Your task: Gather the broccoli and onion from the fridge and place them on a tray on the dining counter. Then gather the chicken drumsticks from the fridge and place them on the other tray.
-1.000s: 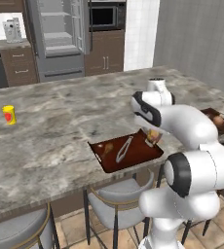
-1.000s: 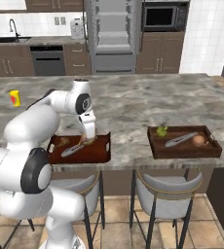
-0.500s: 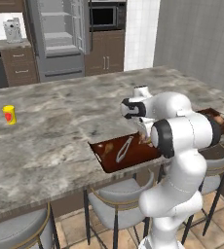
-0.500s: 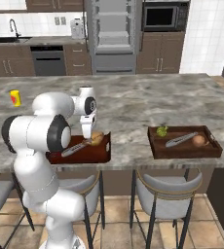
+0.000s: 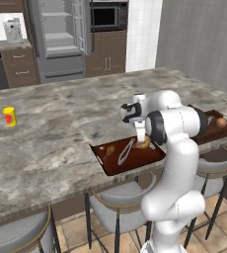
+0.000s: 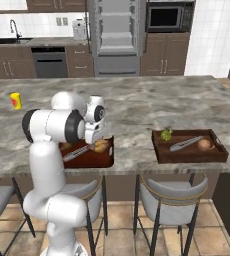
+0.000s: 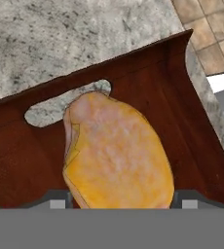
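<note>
Drumstick [image 7: 116,153] in tray [image 7: 192,121], dining counter [image 5: 61,128].

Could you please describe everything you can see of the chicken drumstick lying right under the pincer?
The chicken drumstick is a plump, golden-orange piece with paler pinkish patches on top, its skin looking smooth and cooked. It lies flat on the floor of the dark wooden tray, close to the end wall with the handle slot, which its narrower end partly covers. The open pincer hangs over it with a fingertip on either side; whether they touch the meat cannot be told. Its bone end is not visible.
</note>
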Robot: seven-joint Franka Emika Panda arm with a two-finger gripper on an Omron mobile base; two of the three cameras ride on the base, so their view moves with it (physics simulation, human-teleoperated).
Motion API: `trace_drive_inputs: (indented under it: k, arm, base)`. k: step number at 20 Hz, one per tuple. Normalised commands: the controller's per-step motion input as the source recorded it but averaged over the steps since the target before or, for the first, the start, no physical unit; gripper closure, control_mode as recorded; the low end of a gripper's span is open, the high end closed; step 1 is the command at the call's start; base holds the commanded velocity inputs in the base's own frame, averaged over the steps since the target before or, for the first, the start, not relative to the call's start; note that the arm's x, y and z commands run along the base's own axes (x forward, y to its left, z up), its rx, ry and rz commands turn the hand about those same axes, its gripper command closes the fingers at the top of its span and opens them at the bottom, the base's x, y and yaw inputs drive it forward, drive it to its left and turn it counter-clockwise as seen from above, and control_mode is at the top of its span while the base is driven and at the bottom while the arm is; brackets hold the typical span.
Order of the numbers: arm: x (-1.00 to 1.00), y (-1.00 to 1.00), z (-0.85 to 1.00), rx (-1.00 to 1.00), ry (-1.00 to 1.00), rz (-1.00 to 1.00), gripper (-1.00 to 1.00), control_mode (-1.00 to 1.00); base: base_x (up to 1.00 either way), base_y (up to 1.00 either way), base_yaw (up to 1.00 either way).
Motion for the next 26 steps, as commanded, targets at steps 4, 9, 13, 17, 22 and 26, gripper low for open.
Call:
trace_drive_inputs:
  k: [4, 9, 13, 17, 22, 26]
  arm:
    - [-0.11, -0.11, -0.07, 0.0, 0.0, 0.0, 1.0, -1.0]
    - [-0.16, -0.02, -0.03, 0.0, 0.0, 0.0, 1.0, -1.0]
    - [-0.11, 0.01, -0.15, 0.0, 0.0, 0.0, -1.0, -1.0]
    - [0.0, 0.01, -0.03, 0.0, 0.0, 0.0, -1.0, -1.0]
    - [-0.06, 0.04, 0.0, 0.0, 0.04, -0.01, -1.0, -1.0]
    - [0.0, 0.18, 0.09, -0.03, 0.0, -0.01, -1.0, -1.0]
  base:
    - [0.0, 0.0, 0.0]
    - [0.0, 0.0, 0.0]
    - [0.0, 0.0, 0.0]
    - [0.0, 0.0, 0.0]
    - [0.0, 0.0, 0.0]
    - [0.0, 0.0, 0.0]
